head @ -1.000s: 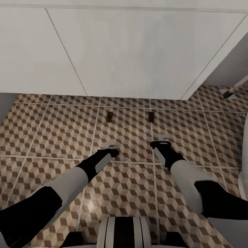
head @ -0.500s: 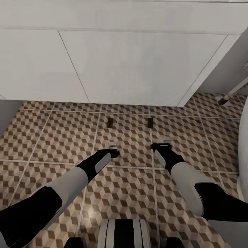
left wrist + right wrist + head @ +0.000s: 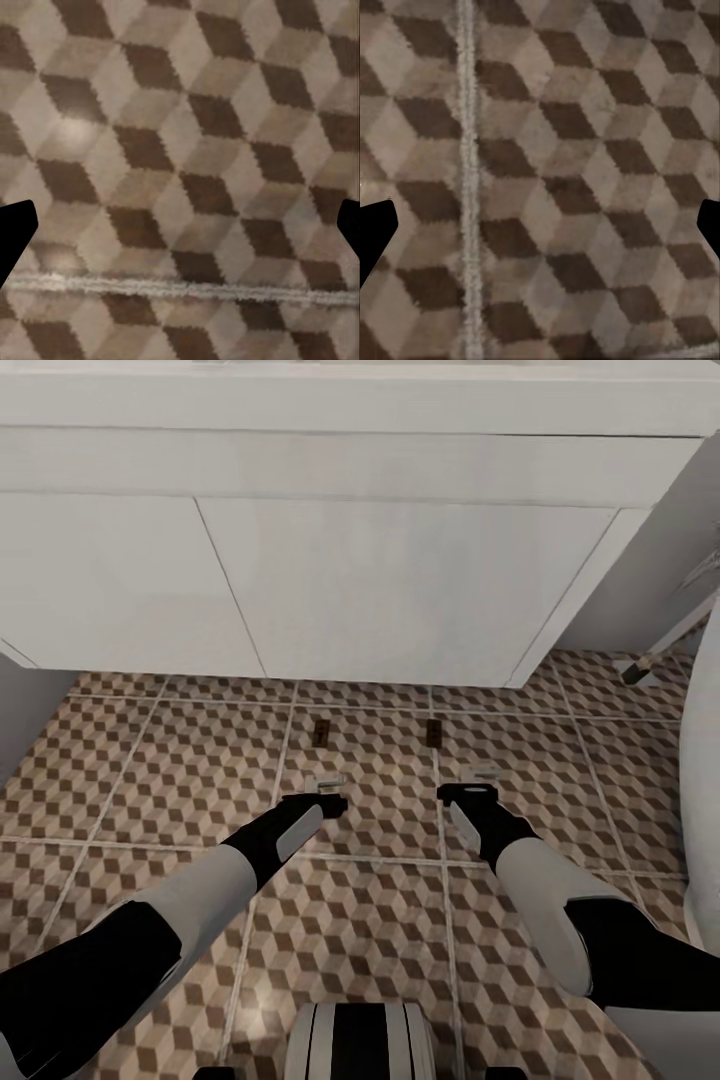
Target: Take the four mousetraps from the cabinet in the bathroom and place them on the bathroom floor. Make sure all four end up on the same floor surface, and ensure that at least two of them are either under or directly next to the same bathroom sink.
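Fingers of the left gripper (image 3: 328,788) are spread wide with nothing between them: in the left wrist view their dark tips sit at opposite edges of the frame, one at (image 3: 15,236), and only tiled floor lies between. The right gripper (image 3: 482,778) is likewise wide apart and empty, its fingers (image 3: 373,232) showing as dark tips at either edge of the right wrist view with a pale grout line running across the tiles between them. In the head view both grippers hover over the bathroom floor (image 3: 150,780) at the middle of the frame, side by side and well apart from each other, each arm reaching in from its lower corner. Two mousetraps lie flat on the cube-patterned tiles just above the grippers in the frame: the left mousetrap (image 3: 321,733) just beside a vertical grout line, and the right mousetrap (image 3: 434,733) on or right against the next grout line. Both rest near the foot of the white vanity (image 3: 400,590), which spans the upper half of the frame, with the sink rim (image 3: 350,400) along the top edge. A white rounded shape (image 3: 703,760) fills the right edge.
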Controlling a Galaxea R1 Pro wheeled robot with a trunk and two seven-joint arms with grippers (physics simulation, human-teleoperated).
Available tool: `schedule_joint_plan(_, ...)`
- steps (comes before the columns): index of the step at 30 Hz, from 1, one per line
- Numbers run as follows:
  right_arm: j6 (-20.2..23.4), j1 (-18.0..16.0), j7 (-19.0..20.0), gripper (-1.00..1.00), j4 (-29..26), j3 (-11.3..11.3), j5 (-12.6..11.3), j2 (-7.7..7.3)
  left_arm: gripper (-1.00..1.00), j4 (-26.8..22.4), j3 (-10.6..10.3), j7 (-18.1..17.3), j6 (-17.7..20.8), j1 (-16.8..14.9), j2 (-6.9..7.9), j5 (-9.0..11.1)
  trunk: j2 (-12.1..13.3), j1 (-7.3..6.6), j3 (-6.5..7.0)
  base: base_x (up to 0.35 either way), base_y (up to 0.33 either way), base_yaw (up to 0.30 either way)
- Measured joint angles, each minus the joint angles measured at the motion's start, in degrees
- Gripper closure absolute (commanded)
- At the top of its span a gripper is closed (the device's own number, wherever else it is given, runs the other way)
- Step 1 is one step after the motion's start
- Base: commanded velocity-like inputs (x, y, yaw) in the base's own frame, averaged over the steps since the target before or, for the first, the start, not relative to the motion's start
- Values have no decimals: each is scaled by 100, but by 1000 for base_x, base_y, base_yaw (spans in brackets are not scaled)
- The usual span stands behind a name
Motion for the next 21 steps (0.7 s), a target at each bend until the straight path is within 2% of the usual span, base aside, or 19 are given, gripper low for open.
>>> schedule_joint_plan(10, -10, 252, 8, -100, 3, 0, -2, -13, -100, 95, 0, -1, 11, 13, -12, 54, 13, -26, 221, 0, 0, 0)
schedule_joint_plan(21, -34, 840, 20, -100, 3, 5, 20, -18, -100, 990, 0, -45, -44, 89, -85, 58, 28, -54, 465, 0, 0, 0)
